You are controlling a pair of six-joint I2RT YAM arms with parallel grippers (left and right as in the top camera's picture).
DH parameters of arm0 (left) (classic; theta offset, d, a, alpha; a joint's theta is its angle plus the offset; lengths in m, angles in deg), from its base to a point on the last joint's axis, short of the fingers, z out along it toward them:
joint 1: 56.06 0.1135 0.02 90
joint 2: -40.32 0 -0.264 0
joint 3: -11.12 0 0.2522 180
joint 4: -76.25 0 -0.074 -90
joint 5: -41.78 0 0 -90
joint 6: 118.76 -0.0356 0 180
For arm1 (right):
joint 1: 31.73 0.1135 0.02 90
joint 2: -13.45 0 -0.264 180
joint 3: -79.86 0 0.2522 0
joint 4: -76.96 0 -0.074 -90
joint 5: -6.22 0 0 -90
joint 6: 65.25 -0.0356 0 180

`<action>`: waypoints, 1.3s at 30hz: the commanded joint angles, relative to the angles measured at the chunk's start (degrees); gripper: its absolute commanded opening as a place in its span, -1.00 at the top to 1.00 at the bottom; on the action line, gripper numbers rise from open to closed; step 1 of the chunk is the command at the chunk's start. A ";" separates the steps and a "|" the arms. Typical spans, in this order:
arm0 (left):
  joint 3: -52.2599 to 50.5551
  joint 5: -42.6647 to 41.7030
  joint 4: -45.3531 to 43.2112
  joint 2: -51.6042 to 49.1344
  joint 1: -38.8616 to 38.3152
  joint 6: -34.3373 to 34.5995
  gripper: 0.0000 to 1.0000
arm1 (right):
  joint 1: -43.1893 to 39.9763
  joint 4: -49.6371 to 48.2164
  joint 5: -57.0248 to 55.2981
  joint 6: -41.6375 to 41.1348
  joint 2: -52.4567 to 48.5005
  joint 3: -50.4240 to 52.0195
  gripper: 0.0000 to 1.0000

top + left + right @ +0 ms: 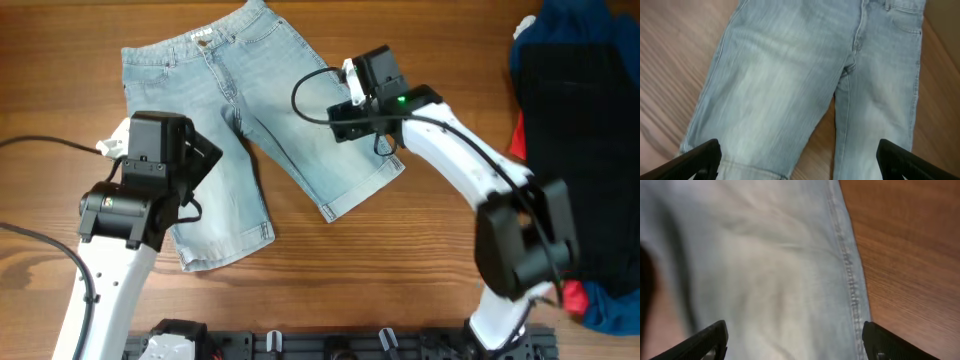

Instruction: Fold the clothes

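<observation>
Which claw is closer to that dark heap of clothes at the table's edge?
Right. The right claw is over the shorts leg on the heap's side, bare table between them. The left claw is over the other leg, farther off.

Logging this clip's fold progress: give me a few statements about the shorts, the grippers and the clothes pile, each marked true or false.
1. The shorts lie unfolded, legs spread apart. True.
2. The left gripper is shut on a cuff. False: it is open, gripping nothing.
3. The right gripper is open over a shorts leg. True.
4. The dark clothes pile lies on the shorts. False: it sits apart, at the right edge of the table.
</observation>
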 commanded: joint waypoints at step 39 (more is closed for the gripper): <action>0.55 -1.03 -11.04 -15.37 2.25 -9.09 -0.99 | -15.13 15.10 22.38 1.68 2.14 -1.62 -0.38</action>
